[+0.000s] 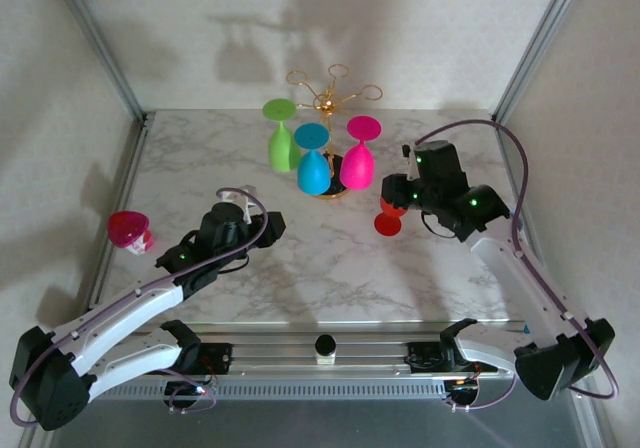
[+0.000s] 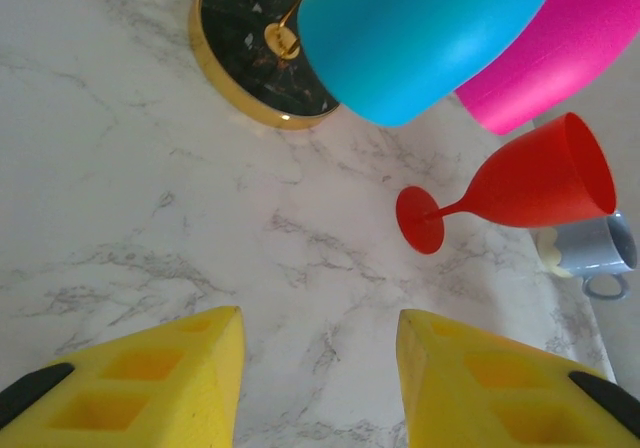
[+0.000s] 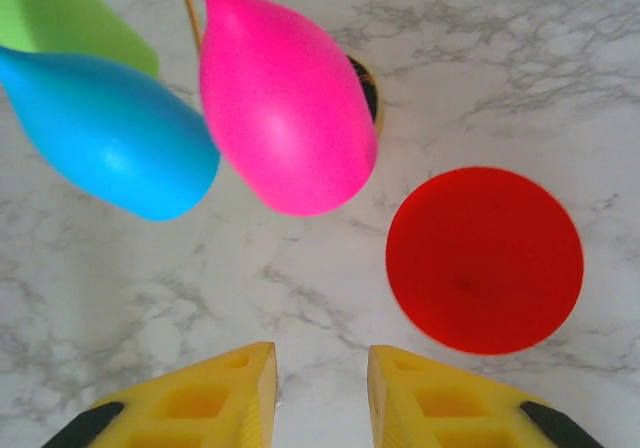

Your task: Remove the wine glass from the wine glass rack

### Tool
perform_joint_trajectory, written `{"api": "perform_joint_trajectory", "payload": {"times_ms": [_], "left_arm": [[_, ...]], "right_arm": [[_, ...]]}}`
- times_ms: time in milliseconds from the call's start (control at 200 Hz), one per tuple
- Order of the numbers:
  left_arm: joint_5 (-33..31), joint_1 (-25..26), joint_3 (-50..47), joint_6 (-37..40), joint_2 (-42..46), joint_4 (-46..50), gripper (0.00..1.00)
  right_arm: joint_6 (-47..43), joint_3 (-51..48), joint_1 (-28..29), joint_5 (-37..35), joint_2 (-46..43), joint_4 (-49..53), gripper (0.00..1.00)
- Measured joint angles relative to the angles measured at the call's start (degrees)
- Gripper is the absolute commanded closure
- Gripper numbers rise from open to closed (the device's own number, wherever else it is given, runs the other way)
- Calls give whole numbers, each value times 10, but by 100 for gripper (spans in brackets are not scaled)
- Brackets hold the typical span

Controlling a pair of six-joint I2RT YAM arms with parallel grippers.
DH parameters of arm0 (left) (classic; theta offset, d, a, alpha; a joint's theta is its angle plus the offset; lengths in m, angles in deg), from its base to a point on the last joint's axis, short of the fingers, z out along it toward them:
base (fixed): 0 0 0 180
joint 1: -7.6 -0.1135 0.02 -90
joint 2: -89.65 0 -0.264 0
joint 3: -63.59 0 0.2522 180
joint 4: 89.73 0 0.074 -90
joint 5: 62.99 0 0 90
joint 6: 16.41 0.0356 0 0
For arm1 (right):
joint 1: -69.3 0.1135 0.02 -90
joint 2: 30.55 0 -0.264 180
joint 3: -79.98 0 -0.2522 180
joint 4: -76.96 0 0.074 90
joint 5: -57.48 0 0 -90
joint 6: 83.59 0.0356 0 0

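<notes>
Red glass is off the rack, on the counter just right of it. Right tool and left tool: jaws apart, empty. Three other glasses hang there.

Table: white-grey marble look, smooth, low sheen.

Wine glass rack: thin gold wire, polished metal, glinting. Its base, ahead-left of the left gripper: black marbled disc with a glossy gold rim.

Blue glass, pink glass and green glass: opaque, plastic look, smooth, satin-matt with soft highlights.

Red glass, ahead-right of the left gripper: same smooth plastic look. Its open bowl, ahead-right of the right gripper, is matt.

Fingers of both grippers: yellow matt plastic, moulded pockets, black patches at the outer corners.

Arm shells: white and black, smooth, hard plastic look.

Walls: pale, finely textured, matt.
</notes>
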Motion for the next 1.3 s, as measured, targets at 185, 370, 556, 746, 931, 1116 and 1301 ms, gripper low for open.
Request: {"api": "perform_joint_trajectory", "payload": {"times_ms": [185, 370, 556, 746, 931, 1116, 1301], "left_arm": [[0, 0, 19, 4, -1, -10, 55], [4, 0, 34, 6, -16, -27, 55], [4, 0, 53, 15, -21, -36, 55], [4, 0, 62, 17, -30, -41, 55], [4, 0, 63, 17, -33, -41, 55], [2, 0, 66, 17, -36, -41, 56], [0, 0, 67, 17, -37, -41, 55]], "right_arm": [[39, -12, 0, 48, -20, -28, 54], [65, -12, 0, 76, -20, -65, 43], [98, -25, -15, 105, -24, -124, 38], [150, -67, -49, 136, -27, -204, 37], [188, -76, -75, 162, -16, -268, 35], [207, -76, -81, 177, 8, -309, 36], [227, -76, -91, 189, 40, -341, 43]]}}
